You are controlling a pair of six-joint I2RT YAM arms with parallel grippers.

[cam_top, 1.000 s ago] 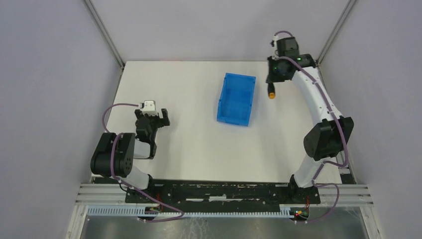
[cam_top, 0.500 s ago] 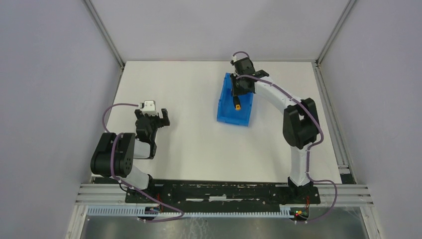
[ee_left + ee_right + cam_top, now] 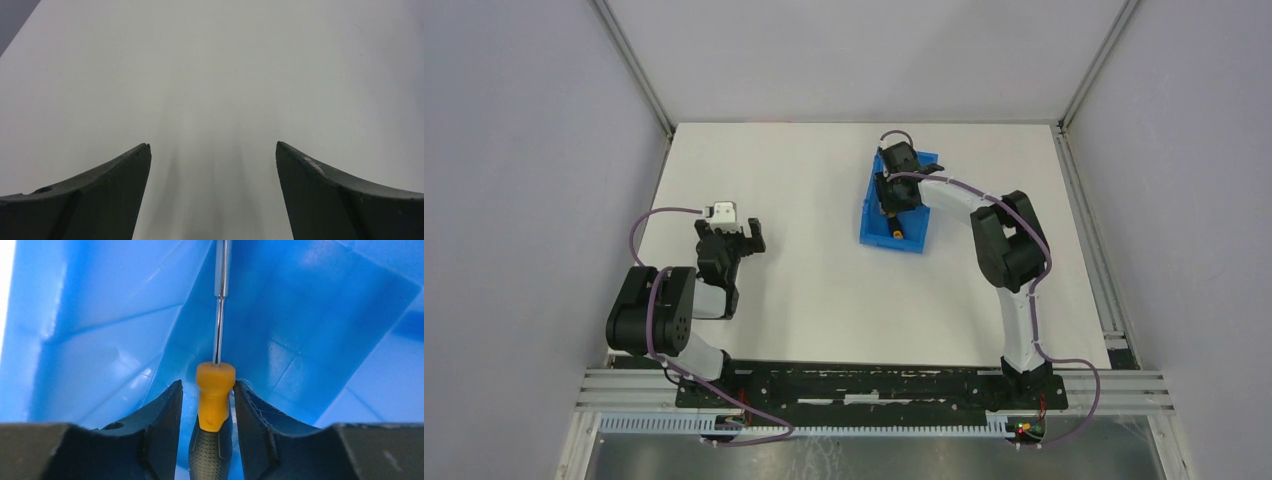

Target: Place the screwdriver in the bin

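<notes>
Blue plastic walls fill the right wrist view. The bin sits in the upper middle of the overhead frame. The right arm reaches up from the lower right, and the right gripper hangs directly over the bin's inside.

From where I stand this looks like the release step. The screwdriver is already within the bin's walls, shaft roughly level over the floor. Its orange collar and black grip sit between the two dark fingers. In the overhead view a spot of its orange shows near the bin's lower edge in the frame.

The right jaws are parted a little wider than the handle. A sliver of blue shows between the handle and the finger on the left of the frame. The finger on the right of the frame sits against the handle or nearly so, and I can't tell whether it presses. I'd judge the tool is no longer clamped.

The next move seems to call for opening further so the handle drops free. After that the gripper should lift straight up, clear of the walls, without dragging the tool out.

The left gripper rests at the left of the table, fingers wide apart with nothing between them.
</notes>
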